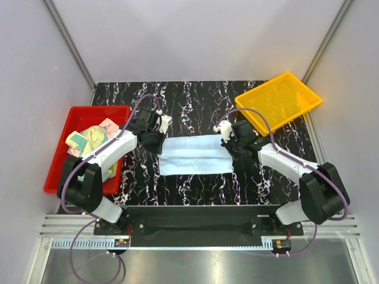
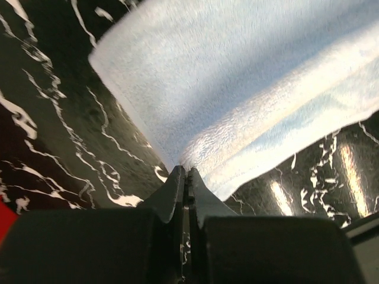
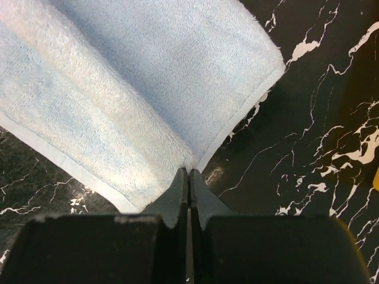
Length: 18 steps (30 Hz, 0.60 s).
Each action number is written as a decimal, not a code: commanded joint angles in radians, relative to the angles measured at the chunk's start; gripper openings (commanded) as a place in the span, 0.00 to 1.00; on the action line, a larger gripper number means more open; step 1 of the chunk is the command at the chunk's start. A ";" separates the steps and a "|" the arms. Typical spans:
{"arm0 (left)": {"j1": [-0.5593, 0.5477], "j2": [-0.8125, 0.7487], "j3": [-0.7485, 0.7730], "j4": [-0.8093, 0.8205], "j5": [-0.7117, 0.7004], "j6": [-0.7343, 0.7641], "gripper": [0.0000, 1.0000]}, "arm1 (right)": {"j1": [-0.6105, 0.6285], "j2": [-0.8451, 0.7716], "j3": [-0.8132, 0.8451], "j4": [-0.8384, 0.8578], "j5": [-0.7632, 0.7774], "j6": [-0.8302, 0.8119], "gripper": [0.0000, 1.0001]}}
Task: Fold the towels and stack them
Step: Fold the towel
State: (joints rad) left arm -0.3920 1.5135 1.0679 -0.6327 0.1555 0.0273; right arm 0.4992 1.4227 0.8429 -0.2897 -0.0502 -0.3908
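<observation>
A light blue towel lies in the middle of the black marbled table, its far part folded over toward the near edge. My left gripper is shut on the towel's left edge; the left wrist view shows the closed jaws pinching the cloth. My right gripper is shut on the towel's right edge, jaws closed on the fold. Several more towels, pale yellow-green and peach-pink, lie crumpled in the red tray at the left.
A yellow tray stands at the back right of the table, with nothing in it. White walls close in the table on three sides. The arm bases sit on a black rail at the near edge.
</observation>
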 commanded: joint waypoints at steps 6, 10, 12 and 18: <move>-0.013 -0.042 -0.022 0.002 0.018 -0.024 0.04 | 0.036 0.025 -0.008 -0.011 0.041 0.095 0.00; -0.013 -0.052 -0.036 -0.004 0.003 -0.050 0.10 | 0.042 0.006 -0.007 -0.049 0.030 0.118 0.00; -0.013 -0.059 -0.057 -0.010 -0.014 -0.070 0.22 | 0.042 0.005 0.001 -0.087 0.027 0.127 0.10; -0.013 -0.139 -0.082 -0.002 -0.103 -0.180 0.35 | 0.042 -0.021 0.042 -0.198 0.027 0.159 0.23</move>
State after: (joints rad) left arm -0.4034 1.4487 0.9848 -0.6624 0.1173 -0.0738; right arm 0.5312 1.4445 0.8383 -0.4309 -0.0345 -0.2684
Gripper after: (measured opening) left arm 0.326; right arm 0.210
